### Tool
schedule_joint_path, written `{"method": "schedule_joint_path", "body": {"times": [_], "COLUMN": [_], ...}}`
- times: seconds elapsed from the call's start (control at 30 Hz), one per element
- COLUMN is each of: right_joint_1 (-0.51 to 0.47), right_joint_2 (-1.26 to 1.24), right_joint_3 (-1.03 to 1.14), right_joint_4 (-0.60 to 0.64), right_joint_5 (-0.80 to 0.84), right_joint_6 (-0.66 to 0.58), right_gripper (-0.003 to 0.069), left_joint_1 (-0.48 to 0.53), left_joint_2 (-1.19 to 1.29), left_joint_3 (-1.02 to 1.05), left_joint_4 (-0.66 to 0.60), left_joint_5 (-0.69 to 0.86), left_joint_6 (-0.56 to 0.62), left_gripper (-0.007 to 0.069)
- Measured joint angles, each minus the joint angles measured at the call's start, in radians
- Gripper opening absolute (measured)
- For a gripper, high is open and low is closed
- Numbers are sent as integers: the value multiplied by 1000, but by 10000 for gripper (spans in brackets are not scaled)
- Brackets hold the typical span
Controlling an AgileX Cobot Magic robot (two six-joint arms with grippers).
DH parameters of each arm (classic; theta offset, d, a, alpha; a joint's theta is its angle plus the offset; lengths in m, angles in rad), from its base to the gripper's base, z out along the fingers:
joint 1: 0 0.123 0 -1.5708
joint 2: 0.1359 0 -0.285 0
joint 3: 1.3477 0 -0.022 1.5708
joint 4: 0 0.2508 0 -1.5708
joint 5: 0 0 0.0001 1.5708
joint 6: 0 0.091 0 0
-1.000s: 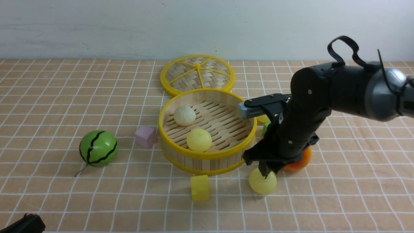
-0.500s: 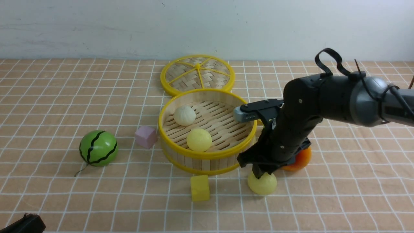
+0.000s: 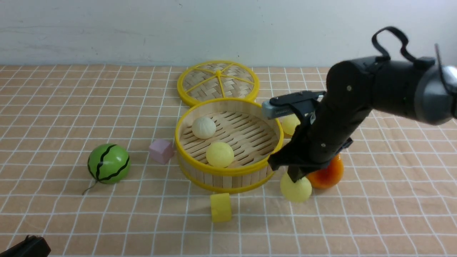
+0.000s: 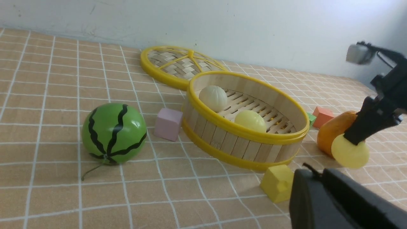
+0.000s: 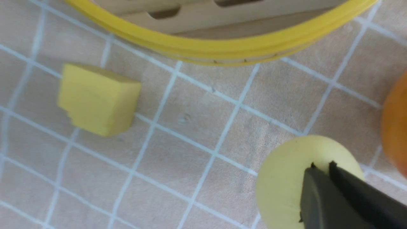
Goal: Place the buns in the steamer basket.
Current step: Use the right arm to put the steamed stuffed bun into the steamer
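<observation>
The steamer basket stands mid-table. An off-white bun and a pale yellow bun lie on its slatted floor. My right gripper is shut on the top of a third pale yellow bun, holding it just above the cloth by the basket's front right; the right wrist view shows the fingertips pinching the bun. A fourth yellow bun peeks out behind the basket's right rim, partly hidden by the arm. My left gripper is shut and empty at the near left.
The woven lid lies behind the basket. An orange pear is right beside the held bun. A yellow cube sits in front of the basket, a pink cube and watermelon toy to its left. Orange and green cubes are behind the pear.
My right gripper closed on the yellow bun on the cloth and has risen a little, carrying the bun up and slightly right. The left arm has not moved.
</observation>
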Motion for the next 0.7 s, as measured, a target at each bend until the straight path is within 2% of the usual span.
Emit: {"method": "schedule_joint_path", "body": {"times": [0.17,0.33,0.7], "right_joint_1": [0,0,0], "right_joint_2": [-42,-5,210], "right_joint_3": [-105,-195,-211], "right_joint_4": [29,60,62], "right_joint_5": [21,-45,-287], "right_joint_6": [-19,-51,-53], "right_gripper": [-1,2,28], "left_joint_1": [0,0,0], "left_joint_2": [0,0,0], "left_joint_3": [0,0,0], "left_joint_4": [0,0,0], "left_joint_5": [1,1,1], "left_joint_6": [0,0,0], "left_gripper": [43,52,56]}}
